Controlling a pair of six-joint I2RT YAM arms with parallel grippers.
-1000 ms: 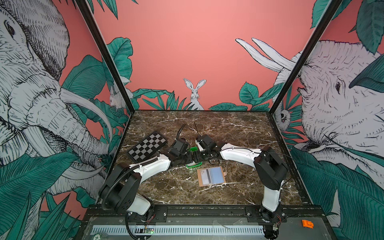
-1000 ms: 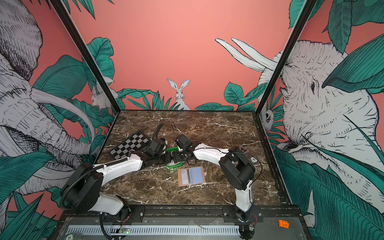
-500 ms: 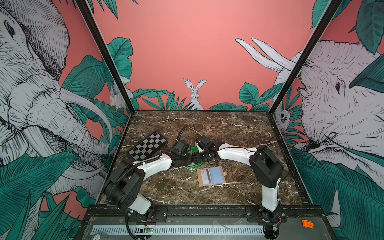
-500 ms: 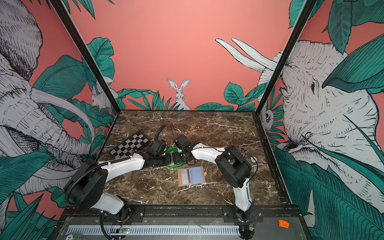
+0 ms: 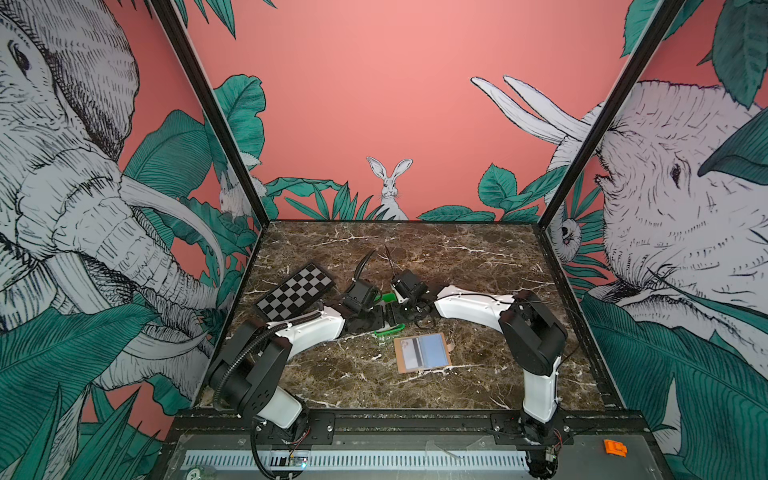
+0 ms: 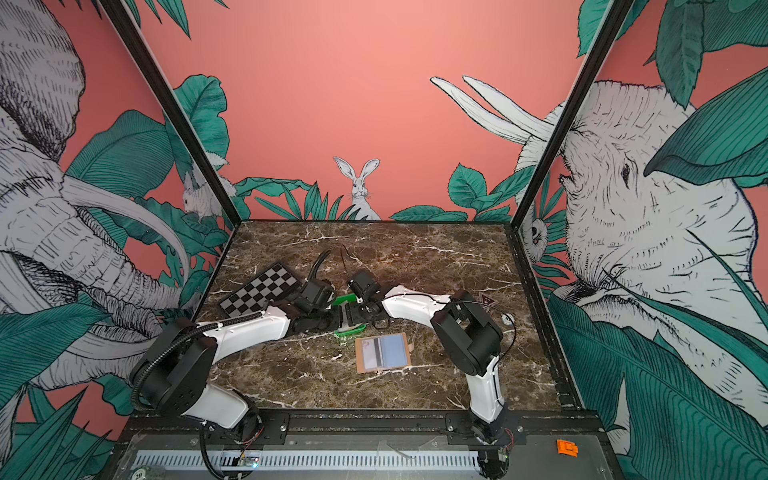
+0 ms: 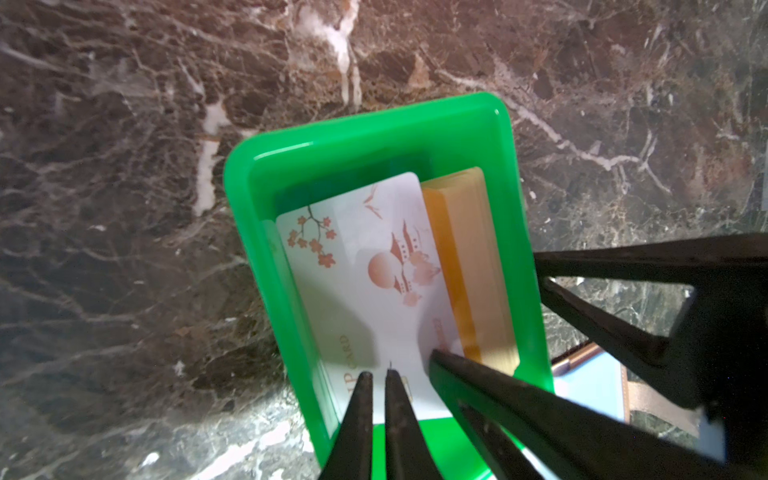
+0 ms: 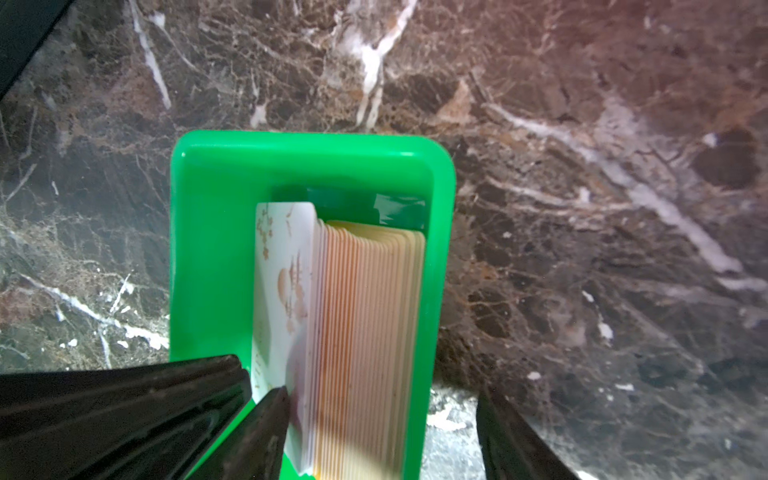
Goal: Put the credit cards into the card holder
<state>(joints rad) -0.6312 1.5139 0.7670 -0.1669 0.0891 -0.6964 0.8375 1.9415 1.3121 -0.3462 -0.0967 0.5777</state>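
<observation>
Both arms reach to the middle of the marble table [image 5: 478,257], meeting over a small green tray [image 7: 374,133] that holds the cards [image 8: 365,316], a stack standing on edge.

In the left wrist view, the left gripper [image 7: 379,380] has its two thin fingers nearly together, with nothing between them, in front of the front card's face, a white one printed with blossoms and a round orange motif. That card rests flush against the yellowish stack behind it.

In the right wrist view, the right gripper [image 8: 382,399] stands wide apart: one finger [image 8: 266,419] lies against the front card's face inside the tray, the other outside the tray wall, so the stack and the wall sit between them. Whether it presses on them cannot be told.

In both top views the holder [image 5: 422,352] lies open and flat on the table, just in front of the tray and apart from both grippers, blue sleeves up. A checkered board [image 5: 296,293] lies to the left behind the left arm.
</observation>
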